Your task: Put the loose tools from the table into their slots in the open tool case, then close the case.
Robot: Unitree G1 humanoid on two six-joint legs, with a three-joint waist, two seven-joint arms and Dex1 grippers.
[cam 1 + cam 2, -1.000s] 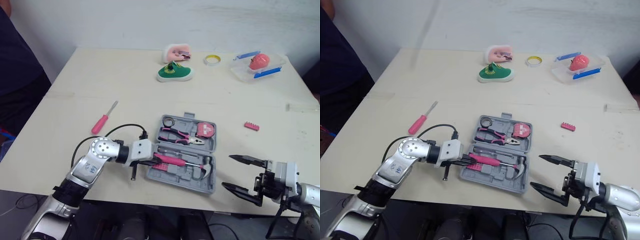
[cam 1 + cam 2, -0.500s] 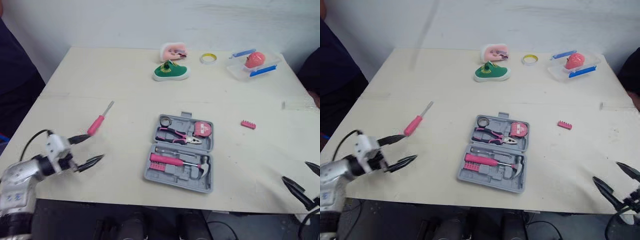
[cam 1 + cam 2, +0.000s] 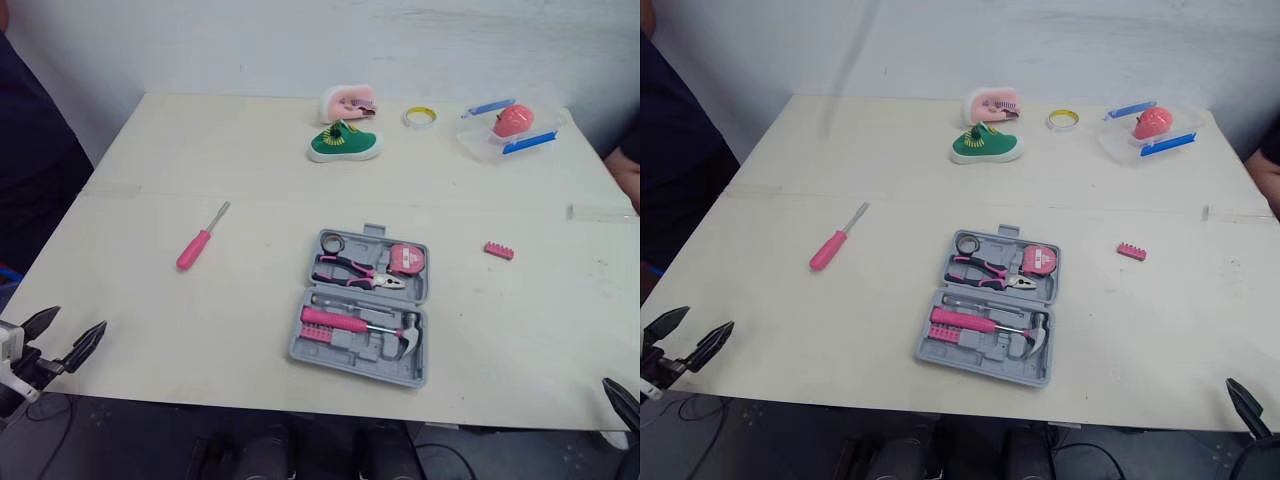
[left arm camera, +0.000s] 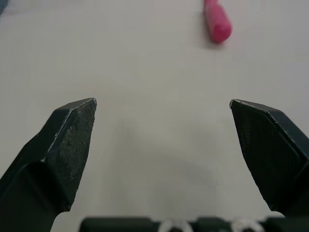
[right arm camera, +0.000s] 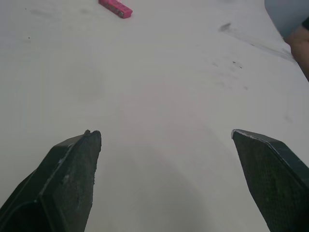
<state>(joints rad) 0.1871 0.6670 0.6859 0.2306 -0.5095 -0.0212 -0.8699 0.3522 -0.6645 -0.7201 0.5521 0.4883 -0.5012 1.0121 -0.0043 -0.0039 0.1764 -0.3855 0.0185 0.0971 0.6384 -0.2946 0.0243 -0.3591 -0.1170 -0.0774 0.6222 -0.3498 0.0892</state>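
The grey tool case lies open near the table's front edge, holding pliers, a pink tape measure, a hammer and a slim grey tool. A loose pink-handled screwdriver lies to the case's left. A small pink bit holder lies to its right. My left gripper hangs open at the table's near left corner, empty, with the screwdriver handle ahead of it. My right gripper is open and empty off the near right corner, facing the bit holder.
At the table's far side sit a green shoe, a pink object, a roll of tape and a clear container holding a red item. A person's arm shows at the right edge.
My left gripper left the case's front left side, opened and drew back to the near left corner. My right gripper pulled back off the near right corner, staying open.
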